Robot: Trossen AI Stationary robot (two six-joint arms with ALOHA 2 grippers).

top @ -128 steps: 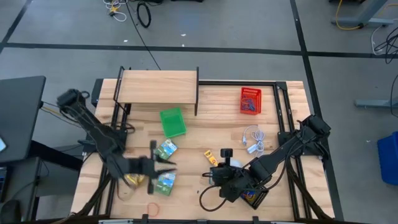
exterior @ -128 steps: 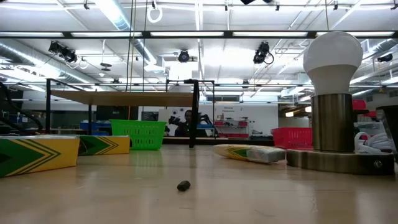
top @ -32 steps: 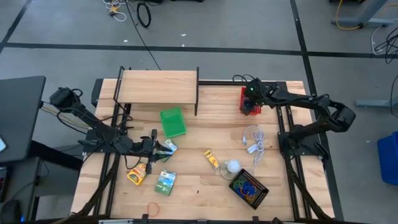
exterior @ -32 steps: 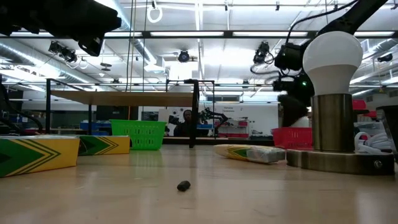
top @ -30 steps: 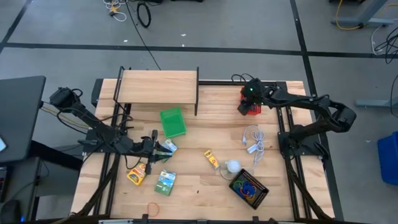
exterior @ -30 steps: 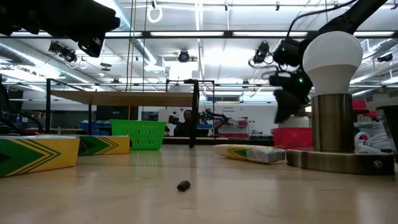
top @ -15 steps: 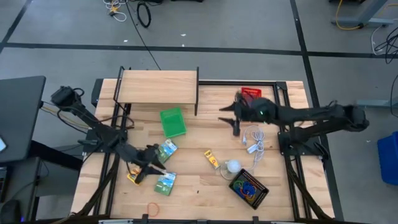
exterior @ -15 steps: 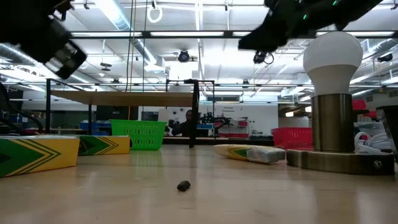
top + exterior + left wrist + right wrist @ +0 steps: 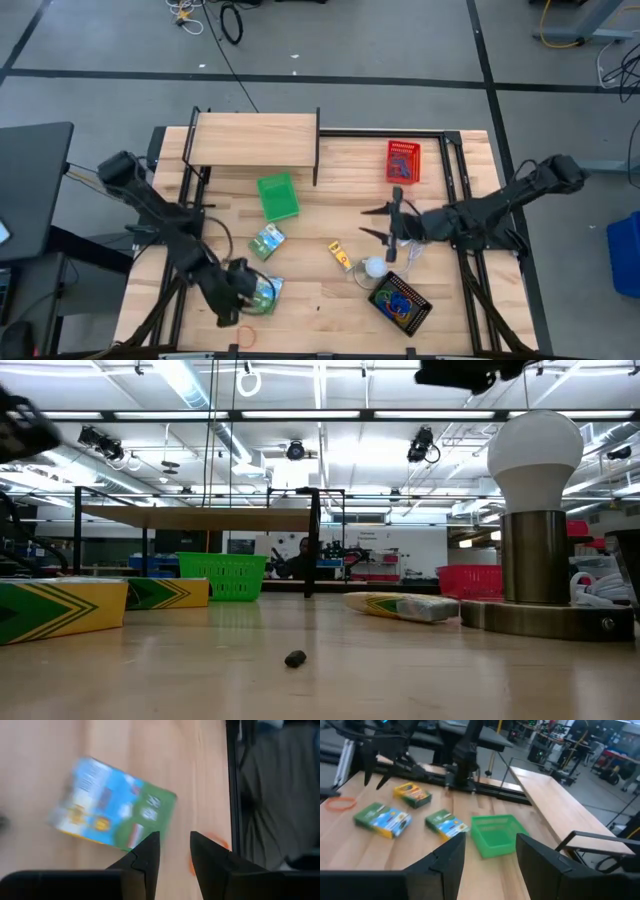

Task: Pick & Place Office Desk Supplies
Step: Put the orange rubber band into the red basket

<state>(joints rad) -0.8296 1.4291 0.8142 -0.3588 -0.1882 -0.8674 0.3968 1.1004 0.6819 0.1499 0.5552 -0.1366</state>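
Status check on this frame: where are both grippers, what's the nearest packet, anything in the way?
Left gripper low over the green packet, fingers narrowly apart, holding nothing. Right gripper open, empty, mid-table above the white bulb. Orange loop lies beside the packet.

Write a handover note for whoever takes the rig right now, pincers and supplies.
Left pincer: slightly open, empty, over the near green packet.
Right pincer: open, empty, mid-table.
Loose on table: second green packet, yellow packet, small yellow piece, orange loop.
Done: coloured loops in black basket.
Left: all loose items; green basket is empty.
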